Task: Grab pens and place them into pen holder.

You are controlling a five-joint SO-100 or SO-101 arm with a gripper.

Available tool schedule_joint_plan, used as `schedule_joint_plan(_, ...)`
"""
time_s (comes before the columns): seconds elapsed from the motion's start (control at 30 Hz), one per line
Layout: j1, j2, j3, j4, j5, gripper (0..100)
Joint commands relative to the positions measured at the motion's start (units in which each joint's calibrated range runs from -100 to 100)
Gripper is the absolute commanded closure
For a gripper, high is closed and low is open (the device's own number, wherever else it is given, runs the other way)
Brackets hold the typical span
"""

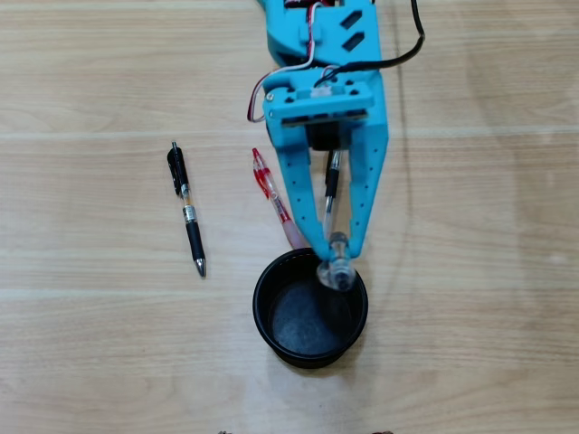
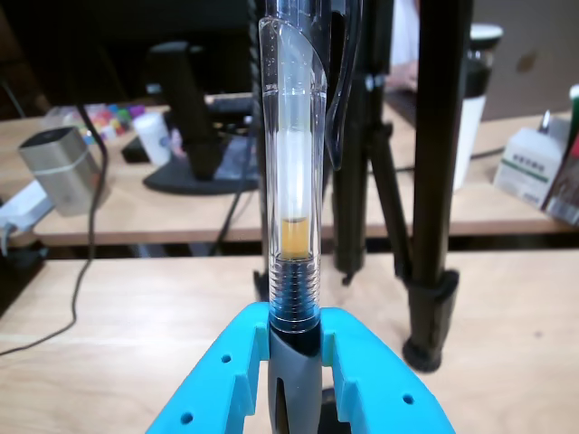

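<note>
From the overhead view I saw the blue plastic fingers (image 1: 340,256) closed on a clear-barrelled pen (image 1: 333,237), its end poking out past the fingertips right over the upper right rim of the pen holder (image 1: 263,307). The holder was a round black cup standing upright on the tabletop (image 1: 470,271), its inside bottom a speckled dark grey. In the wrist view the same pen (image 2: 291,172) stood straight up between the two fingers (image 2: 348,362), which pinched its grey rubbery grip section; I could see through the glossy barrel to a whitish refill, an amber band and a dark ribbed part just above the grip.

A red translucent pen (image 1: 273,199) lay on the pale wood-grain tabletop, partly under one finger, its lower end close to the holder's rim. A black pen (image 1: 186,210) with a bright metal band lay well apart to the left, slim and slightly slanted, tip pointing down the picture.
</note>
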Motion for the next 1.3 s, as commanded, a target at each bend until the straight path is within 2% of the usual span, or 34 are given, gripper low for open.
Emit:
schedule_joint_plan(0.0, -0.2, -5.7, 22.3, -18.8, -2.5, 98)
schedule_joint_plan(0.17, -0.1, -4.4, 26.6, -22.3, -2.6, 98)
schedule_joint_plan(0.47, 1.0, 7.7, 13.8, -22.9, -0.4, 98)
schedule_joint_plan(0.67, 1.6, 11.0, 13.1, -23.0, -0.4, 98)
schedule_joint_plan(0.97, 1.4, 9.8, 13.9, -23.0, -0.1, 85)
schedule_joint_plan(1.17, 1.3, 5.0, 19.0, -23.0, 0.0, 85)
schedule_joint_plan(1.27, 2.3, -1.5, 24.7, -22.5, 3.0, 85)
